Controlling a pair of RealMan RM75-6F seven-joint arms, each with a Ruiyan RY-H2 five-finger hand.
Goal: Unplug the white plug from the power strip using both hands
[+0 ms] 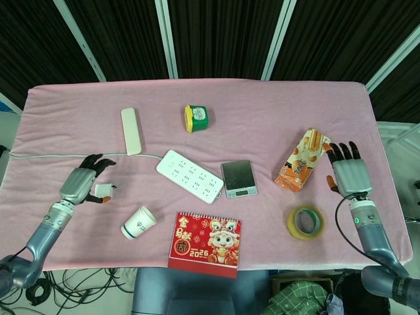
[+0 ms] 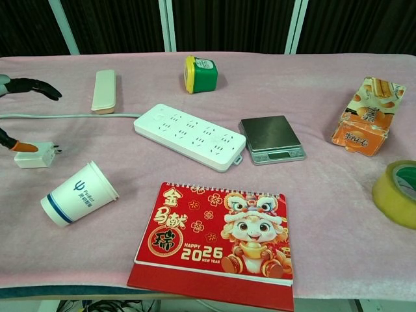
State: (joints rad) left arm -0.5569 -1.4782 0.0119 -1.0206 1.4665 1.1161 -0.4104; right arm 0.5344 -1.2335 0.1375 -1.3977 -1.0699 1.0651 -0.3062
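A pink cloth [image 1: 262, 105] is covering the table before dark curtains. The plug [image 2: 34, 155] is lying loose on it at nine o'clock from the strip [image 2: 190, 136], beside a cup [image 2: 78, 193]. The left hand [image 1: 80, 184] is hovering over the plug, fingers spread. Only the head view is showing the right hand [image 1: 348, 172], fingers spread, at three o'clock from a snack box [image 1: 302, 159]. One calendar [image 2: 221, 234] is reading "HAPPY 2026 NEW YEAR".
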